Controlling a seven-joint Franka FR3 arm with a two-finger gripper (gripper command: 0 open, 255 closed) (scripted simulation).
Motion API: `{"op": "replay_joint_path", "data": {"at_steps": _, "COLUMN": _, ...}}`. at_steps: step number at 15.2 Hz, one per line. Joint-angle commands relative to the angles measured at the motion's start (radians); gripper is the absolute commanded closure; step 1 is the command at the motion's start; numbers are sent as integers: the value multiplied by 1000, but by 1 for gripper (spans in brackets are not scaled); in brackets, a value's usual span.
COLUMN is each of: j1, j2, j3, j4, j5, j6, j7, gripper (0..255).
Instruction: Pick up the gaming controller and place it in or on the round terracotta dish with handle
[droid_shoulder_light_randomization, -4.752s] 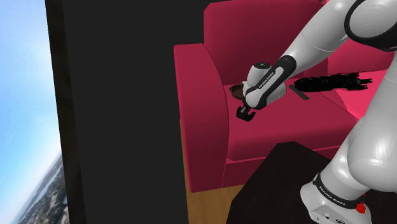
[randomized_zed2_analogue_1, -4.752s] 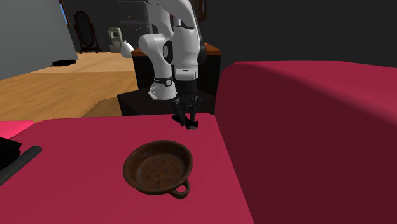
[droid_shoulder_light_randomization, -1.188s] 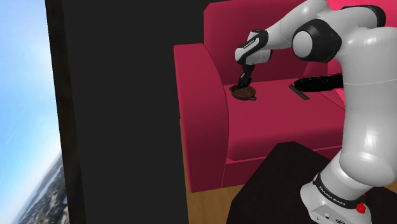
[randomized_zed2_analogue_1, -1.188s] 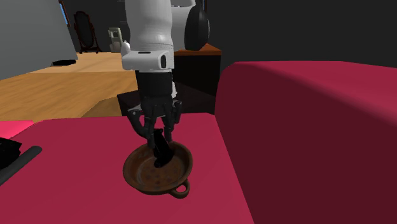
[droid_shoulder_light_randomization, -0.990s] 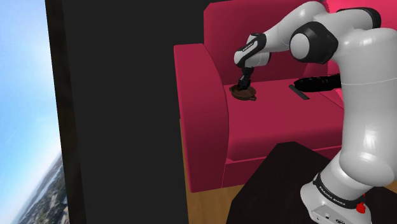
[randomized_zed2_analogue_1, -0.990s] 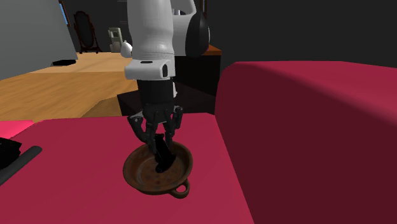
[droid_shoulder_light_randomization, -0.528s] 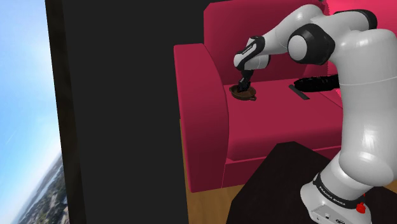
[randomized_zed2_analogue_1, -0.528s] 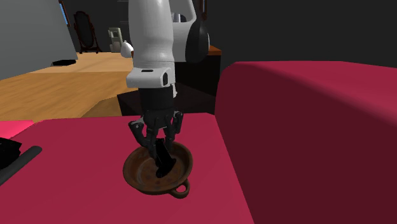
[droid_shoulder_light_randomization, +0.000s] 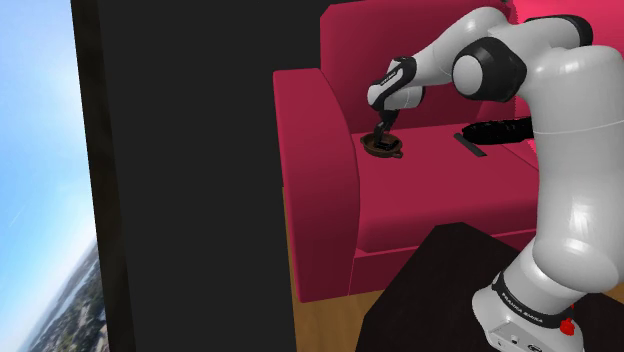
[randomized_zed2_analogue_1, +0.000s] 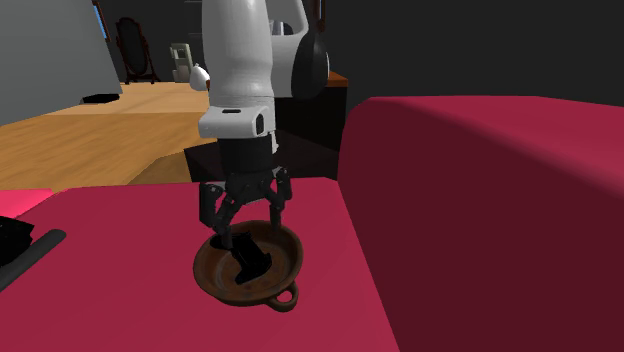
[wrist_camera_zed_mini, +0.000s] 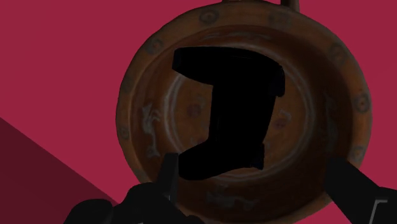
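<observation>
Brown dish on red sofa

A round brown dish sits on a red cushion. The dish has worn marks on its wall and little spots around its rim. A black gaming controller lies inside the dish, near its middle, and it looks like a flat black shape. The gripper is over the dish, and its two black fingers stand far apart, one at each side of the dish. They do not clasp the controller. Beside the dish, past one finger, the red turns darker.
</observation>
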Motion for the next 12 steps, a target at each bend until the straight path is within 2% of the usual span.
{"op": "replay_joint_path", "data": {"at_steps": 1, "j1": 0, "j2": 0, "j3": 0, "j4": 0, "j5": 0, "j6": 0, "j7": 0, "gripper": 0}}
{"op": "replay_joint_path", "data": {"at_steps": 5, "j1": 33, "j2": -99, "j3": -34, "j4": -22, "j5": -46, "j6": -74, "j7": 28, "gripper": 0}}
{"op": "replay_joint_path", "data": {"at_steps": 12, "j1": 33, "j2": -99, "j3": -33, "j4": -22, "j5": -46, "j6": -73, "j7": 28, "gripper": 0}}
